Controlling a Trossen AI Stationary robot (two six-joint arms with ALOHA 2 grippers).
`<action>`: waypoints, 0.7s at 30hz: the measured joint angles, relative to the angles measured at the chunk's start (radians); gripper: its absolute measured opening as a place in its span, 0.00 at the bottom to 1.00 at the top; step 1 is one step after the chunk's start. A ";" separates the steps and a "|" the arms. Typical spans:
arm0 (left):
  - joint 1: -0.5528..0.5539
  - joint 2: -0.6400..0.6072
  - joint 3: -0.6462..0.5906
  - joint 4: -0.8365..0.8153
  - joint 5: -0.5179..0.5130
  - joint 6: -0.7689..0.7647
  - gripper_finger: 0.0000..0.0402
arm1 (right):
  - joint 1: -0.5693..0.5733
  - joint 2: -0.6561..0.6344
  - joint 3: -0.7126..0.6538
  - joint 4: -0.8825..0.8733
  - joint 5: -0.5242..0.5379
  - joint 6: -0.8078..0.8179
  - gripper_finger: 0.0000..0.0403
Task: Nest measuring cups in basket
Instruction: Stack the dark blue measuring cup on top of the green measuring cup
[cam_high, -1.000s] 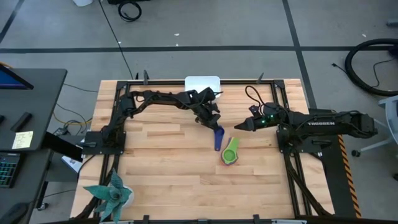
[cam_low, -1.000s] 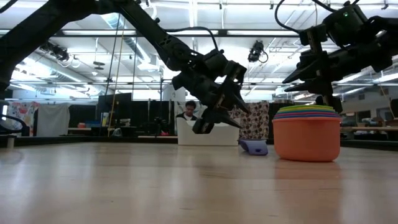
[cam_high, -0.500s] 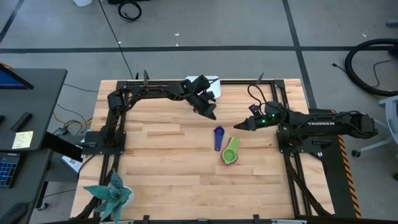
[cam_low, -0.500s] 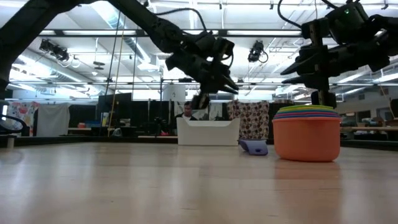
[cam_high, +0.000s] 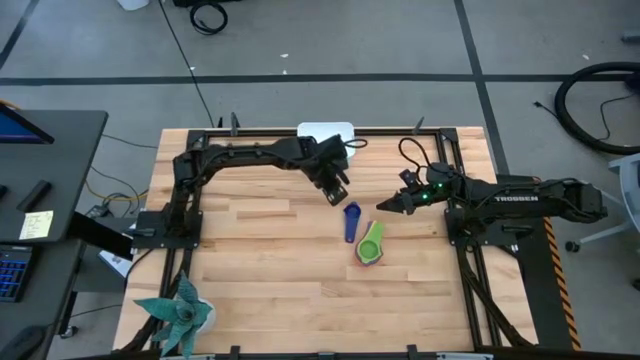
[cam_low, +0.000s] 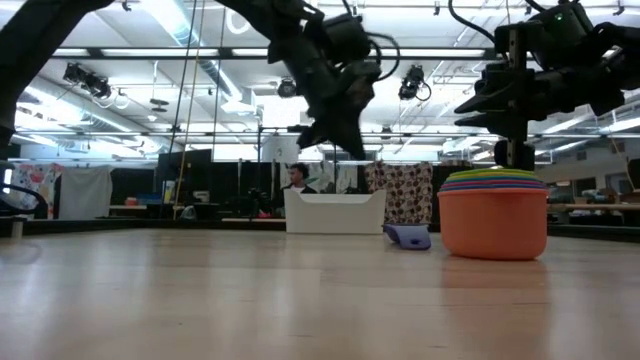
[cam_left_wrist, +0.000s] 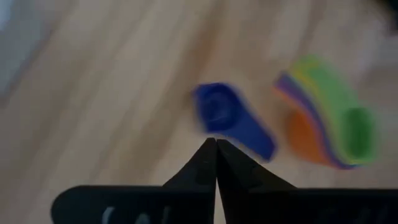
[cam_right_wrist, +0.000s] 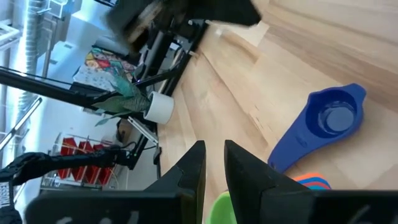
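- Table (cam_high: 260, 260) of light wooden planks carries the whole work area, framed by a black metal rail, as we see in the high view.
- We find the small white plastic basket (cam_high: 325, 132) with rounded corners and low walls at the far edge of the table, midway along it; in the low view it shows as a white bin (cam_low: 334, 211) behind the cups.
- We locate the dark blue plastic measuring cup (cam_high: 350, 220) lying alone on the wood near the table's centre, bowl toward the basket, handle pointing away from it.
- We see the nested stack of measuring cups (cam_high: 370, 243) just beside the blue cup, toward the right arm. The green cup sits on top; the low view shows an orange outer cup (cam_low: 494, 225) with coloured rims layered above it.
- We observe the left gripper (cam_high: 338, 192) raised above the table between the basket and the blue cup. Its fingers are pressed together to a point in the left wrist view (cam_left_wrist: 215, 163), and they hold nothing.
- We observe the right gripper (cam_high: 383, 205) hovering near the stack, clear of it. The right wrist view (cam_right_wrist: 213, 163) shows a narrow gap between its fingers, with nothing in it.
- We note a green spiky potted plant (cam_high: 178, 312) at the table's near left corner.
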 joint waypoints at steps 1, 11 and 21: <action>-0.002 0.000 0.000 0.020 0.025 -0.008 0.04 | 0.000 0.000 0.000 0.002 0.000 0.000 0.16; -0.005 0.002 0.001 0.078 0.054 -0.010 0.08 | -0.002 0.000 0.000 0.014 -0.006 -0.001 0.16; -0.036 0.075 -0.002 0.108 0.022 -0.055 0.29 | -0.002 -0.002 0.000 0.024 -0.027 -0.002 0.16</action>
